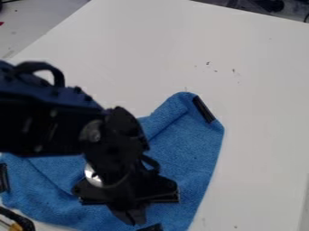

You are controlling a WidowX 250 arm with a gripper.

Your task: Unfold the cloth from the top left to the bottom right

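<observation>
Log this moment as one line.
gripper: over blue cloth | cloth: creased, on white table | black strip: at cloth's upper-right corner

The crumpled blue cloth [187,155] looked matt and slightly rough, the flat white tabletop [259,90] smooth, the bulky black arm [42,128] mostly matt.

A blue cloth [187,153] and dark specks [233,70] lie on the white table [265,103].

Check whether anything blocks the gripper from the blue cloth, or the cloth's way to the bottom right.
Nothing visible stands between the gripper and the blue cloth beneath it, or in the cloth's way toward the bottom right, as far as the view reaches.
</observation>
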